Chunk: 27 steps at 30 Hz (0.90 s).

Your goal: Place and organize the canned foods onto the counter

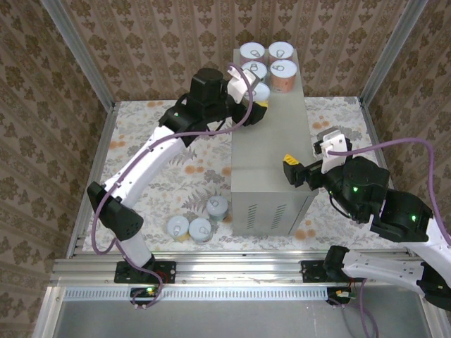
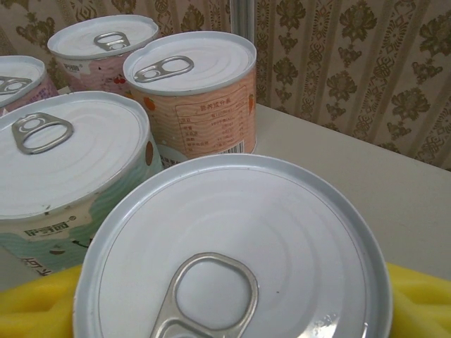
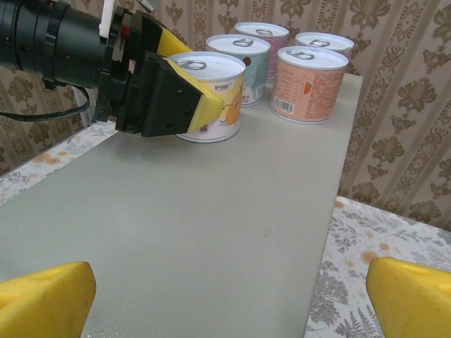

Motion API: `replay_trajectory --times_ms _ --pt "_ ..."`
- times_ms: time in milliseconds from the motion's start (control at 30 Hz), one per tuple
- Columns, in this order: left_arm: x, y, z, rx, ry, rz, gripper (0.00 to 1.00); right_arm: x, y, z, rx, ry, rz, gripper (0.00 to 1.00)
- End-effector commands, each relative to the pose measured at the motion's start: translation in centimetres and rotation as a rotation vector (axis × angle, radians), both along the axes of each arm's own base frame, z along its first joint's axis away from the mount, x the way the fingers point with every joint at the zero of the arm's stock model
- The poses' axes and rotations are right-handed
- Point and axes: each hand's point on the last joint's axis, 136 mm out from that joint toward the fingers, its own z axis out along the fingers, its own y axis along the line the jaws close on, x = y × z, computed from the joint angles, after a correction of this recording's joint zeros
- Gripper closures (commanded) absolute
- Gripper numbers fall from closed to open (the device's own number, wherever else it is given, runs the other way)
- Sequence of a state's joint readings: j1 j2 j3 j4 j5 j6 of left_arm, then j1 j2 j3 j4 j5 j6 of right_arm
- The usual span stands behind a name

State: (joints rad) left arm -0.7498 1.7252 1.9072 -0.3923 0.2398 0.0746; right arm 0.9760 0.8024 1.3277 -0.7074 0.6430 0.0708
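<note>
- You see the counter (image 1: 271, 162), a tall grey box with a flat top and vent slots on its near side.
- 4 cans (image 1: 283, 74) stand upright in a 2-by-2 block at its far end.
- A 5th can (image 3: 215, 91), yellow-labelled, stands upright just nearer, clasped by the left gripper (image 1: 259, 95).
- 3 cans (image 1: 201, 229) stand clustered on the floor (image 1: 176, 176), near the counter's near left corner.
</note>
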Motion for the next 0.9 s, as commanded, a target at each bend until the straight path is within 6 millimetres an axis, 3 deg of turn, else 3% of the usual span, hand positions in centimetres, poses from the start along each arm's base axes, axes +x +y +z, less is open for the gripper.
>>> replay_trajectory --times_ms 0,200,467,667,867 --pt "0.3 0.1 -1.2 0.025 0.034 -0.003 0.25 -0.1 -0.2 1.5 0.032 -0.029 0.004 0.0" --pt "0.4 0.2 -1.5 0.032 0.036 -0.003 0.21 0.1 0.2 1.4 0.034 -0.022 0.01 0.0" --pt "-0.6 1.6 -1.1 0.02 0.022 0.02 0.01 1.5 -0.2 1.7 0.038 -0.002 -0.055 0.0" --pt "-2.0 3.8 -0.9 0.008 0.012 0.052 0.0 4.7 -0.3 1.2 0.075 0.073 -0.103 0.0" --pt "-2.0 6.1 -1.1 0.006 0.016 0.094 0.0 8.9 0.1 -0.1 0.065 0.141 -0.147 0.0"
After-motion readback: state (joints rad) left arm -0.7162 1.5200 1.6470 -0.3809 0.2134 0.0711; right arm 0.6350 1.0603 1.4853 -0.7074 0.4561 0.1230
